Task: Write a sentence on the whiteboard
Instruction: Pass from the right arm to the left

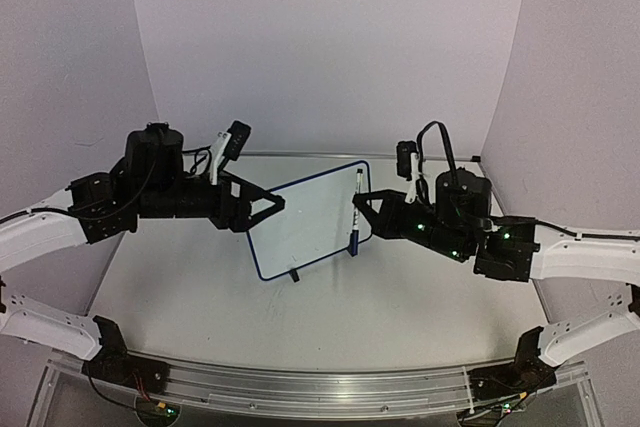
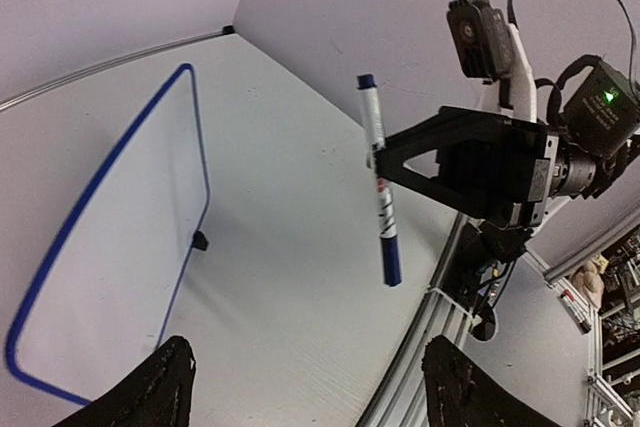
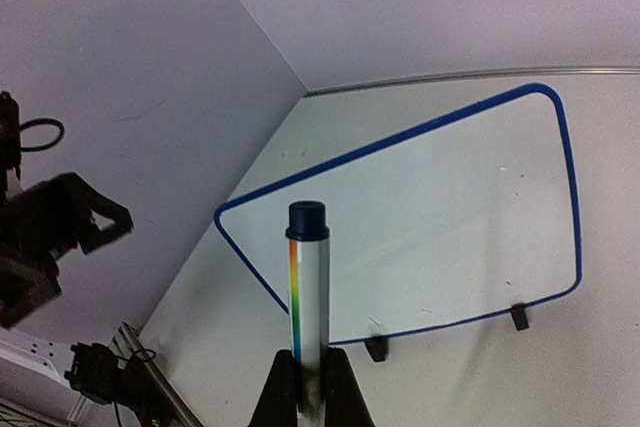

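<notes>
At the left, the left tool (image 1: pixel 277 204) is seen spread wide with nothing between its fingers (image 2: pixel 165 387), just beside the left edge of the whiteboard (image 1: pixel 305 217). The whiteboard is stood on its two clip feet (image 3: pixel 376 348) in the middle of the tabletop (image 1: pixel 400 297), turned at an angle to the tabletop's edges. Its face is seen blank, so the sentence is not yet begun. Just beside its right edge a marker (image 1: pixel 358 185) is held upright in the closed right tool (image 1: pixel 358 215), gripped partway along its barrel. Both ends are seen dark blue, so it cannot be told whether the cap is off.

The step in hand is judged to be readying the marker before the first stroke. It would be done well if any cap were pulled straight along the barrel, and if the light board were steadied at its frame so that it is not pushed over. Open room is left on the near tabletop. The board's right edge, close to the marker, should be minded.
</notes>
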Robot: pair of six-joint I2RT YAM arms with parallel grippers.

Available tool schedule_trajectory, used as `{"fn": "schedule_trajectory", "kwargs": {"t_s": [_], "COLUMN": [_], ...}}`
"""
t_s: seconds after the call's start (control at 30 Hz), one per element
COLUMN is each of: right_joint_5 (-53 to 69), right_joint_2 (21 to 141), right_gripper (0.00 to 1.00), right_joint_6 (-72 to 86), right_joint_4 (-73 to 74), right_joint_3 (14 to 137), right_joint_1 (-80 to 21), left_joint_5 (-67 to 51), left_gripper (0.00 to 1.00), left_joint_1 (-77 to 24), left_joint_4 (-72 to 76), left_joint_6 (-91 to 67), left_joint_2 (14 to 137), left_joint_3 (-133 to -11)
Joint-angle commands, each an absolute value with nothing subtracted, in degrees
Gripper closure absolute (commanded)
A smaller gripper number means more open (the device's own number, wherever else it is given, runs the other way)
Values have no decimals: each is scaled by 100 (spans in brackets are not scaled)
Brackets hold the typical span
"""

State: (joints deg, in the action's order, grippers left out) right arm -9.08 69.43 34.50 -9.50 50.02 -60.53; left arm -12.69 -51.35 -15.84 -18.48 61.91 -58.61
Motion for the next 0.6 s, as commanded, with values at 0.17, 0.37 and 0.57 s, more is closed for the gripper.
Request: {"fn": "schedule_trajectory", "kwargs": {"t_s": [0.17, 0.37, 0.57], "right_joint_5": [-1518, -1605, -1598], "right_joint_2": [7517, 7541, 7572], "right_gripper": [100, 100, 100], "right_joint_6": [3800, 3882, 3918], "right_joint_4": [-2895, -3080, -3074], "right_joint_3": [5457, 5506, 5573], "right_joint_1": [-6397, -6435, -6441], "left_joint_5": [-1408, -1384, -1487], "left_gripper": [18, 33, 49], "left_joint_1": [-5990, -6003, -6003], "left_joint_4": [715, 682, 776], "left_joint_6": [-2505, -2594, -2634], "left_joint_2": [6971, 7312, 7464], "left_joint_3": [-5739, -5788, -5857]}}
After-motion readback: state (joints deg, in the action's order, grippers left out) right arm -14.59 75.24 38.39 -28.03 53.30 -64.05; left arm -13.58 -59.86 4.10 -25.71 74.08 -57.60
